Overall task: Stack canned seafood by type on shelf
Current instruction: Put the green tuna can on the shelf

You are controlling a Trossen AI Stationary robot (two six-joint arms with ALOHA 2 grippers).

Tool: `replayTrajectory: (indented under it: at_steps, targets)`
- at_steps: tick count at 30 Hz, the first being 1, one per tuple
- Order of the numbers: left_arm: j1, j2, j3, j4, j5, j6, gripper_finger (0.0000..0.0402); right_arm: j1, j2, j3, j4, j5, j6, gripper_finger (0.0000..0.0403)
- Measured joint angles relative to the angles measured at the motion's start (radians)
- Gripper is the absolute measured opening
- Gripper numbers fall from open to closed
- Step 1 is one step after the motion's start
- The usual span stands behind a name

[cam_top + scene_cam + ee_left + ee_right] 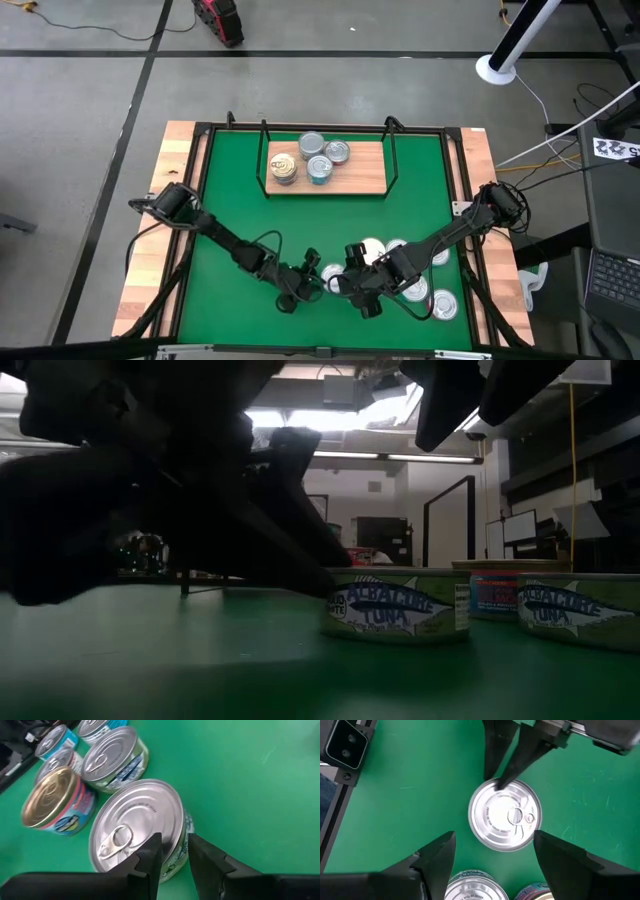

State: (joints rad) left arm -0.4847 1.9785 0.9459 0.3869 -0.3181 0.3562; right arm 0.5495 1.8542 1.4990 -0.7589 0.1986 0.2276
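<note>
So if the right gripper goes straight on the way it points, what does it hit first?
Most likely the silver-lidded tin framed between its open fingers; the right gripper points at it. The left gripper already touches that tin's far rim.

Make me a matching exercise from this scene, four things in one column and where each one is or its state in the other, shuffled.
Column one:
1. left gripper
2. right gripper
3. shelf
4. gold-lidded can

Column two:
A. holds four cans at the mat's far side
B. narrow fingers at the rim of a silver-lidded can
C. open wide, above that same can
D. pink side, in the loose group on the green mat

Pairs: 1-B, 2-C, 3-A, 4-D
</note>
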Motion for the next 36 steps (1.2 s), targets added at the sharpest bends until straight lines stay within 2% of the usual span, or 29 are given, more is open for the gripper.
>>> replayTrajectory:
  at_steps: [6,13,20,23,31,36]
  targets:
    - [0.021,0.0,0.0,-0.012,-0.018,0.096,0.009,0.0,0.0,0.0,0.0,0.0,0.0,0.0269]
    - [0.029,0.0,0.0,-0.054,-0.186,0.176,0.009,0.0,0.0,0.0,0.0,0.0,-0.001,0.0269]
    - [0.043,0.0,0.0,-0.089,-0.224,0.171,0.0089,0.0,0.0,0.0,0.0,0.0,-0.03,0.0269]
    - [0.049,-0.001,0.001,-0.106,-0.233,0.17,0.0076,0.0,0.0,0.0,-0.001,0.026,-0.031,0.0269]
    - [0.07,-0.003,0.002,-0.11,-0.246,0.164,0.0011,0.0,0.0,0.0,-0.002,0.09,-0.033,0.0269]
    - [0.084,-0.008,0.0,-0.114,-0.252,0.08,0.0005,0.0,0.0,-0.002,-0.045,0.169,-0.033,0.0269]
